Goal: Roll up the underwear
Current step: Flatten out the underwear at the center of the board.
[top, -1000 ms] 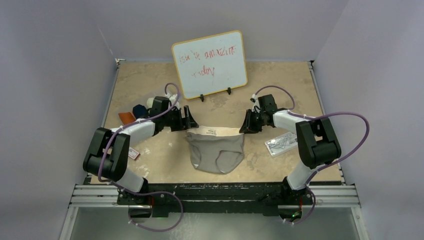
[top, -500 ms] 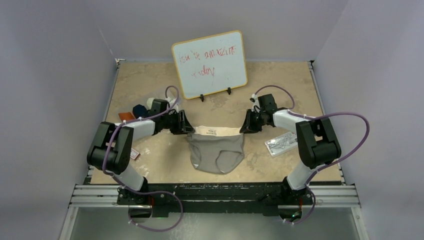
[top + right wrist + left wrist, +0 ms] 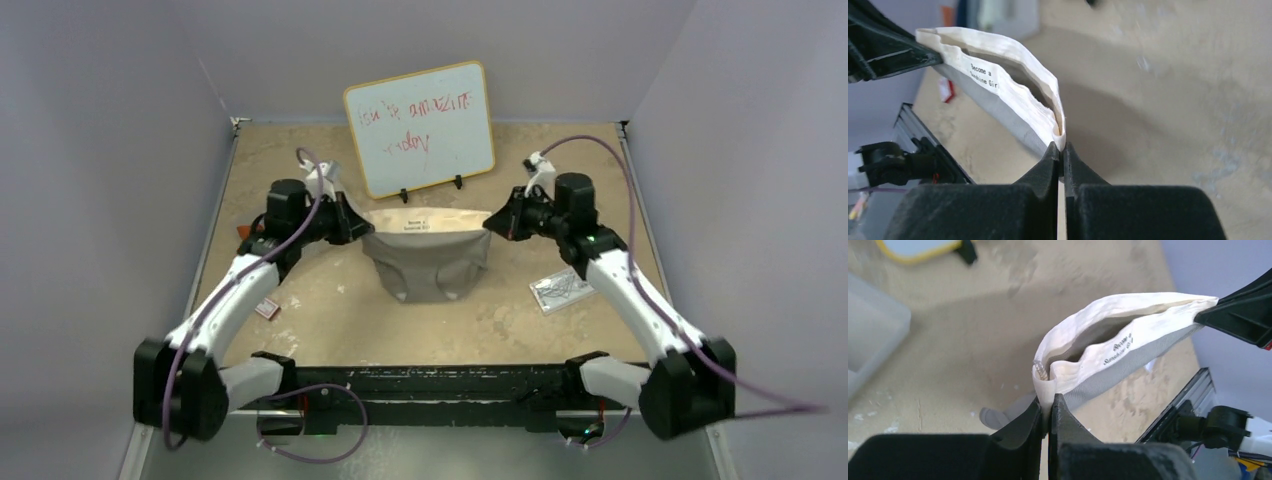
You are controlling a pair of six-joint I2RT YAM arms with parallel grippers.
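The grey underwear (image 3: pixel 428 265) with a beige waistband hangs stretched between my two grippers above the middle of the table. On its left waistband corner my left gripper (image 3: pixel 360 228) is shut. The right gripper (image 3: pixel 494 222) is shut on the right corner. In the left wrist view the fingertips (image 3: pixel 1049 402) pinch a fold of pale waistband (image 3: pixel 1108 347), and grey cloth trails below. The right wrist view shows the right gripper (image 3: pixel 1061 149) pinching the other end of the underwear (image 3: pixel 1008 100), which carries a printed label.
A whiteboard (image 3: pixel 420 128) stands at the back centre. A white printed card (image 3: pixel 562 289) lies on the table to the right, and a small red item (image 3: pixel 266 308) to the left. A clear plastic container (image 3: pixel 868 335) sits near the left arm.
The left gripper closed on the waistband. Both arms then rose and moved toward the back, lifting the underwear off the table and pulling it taut between them.
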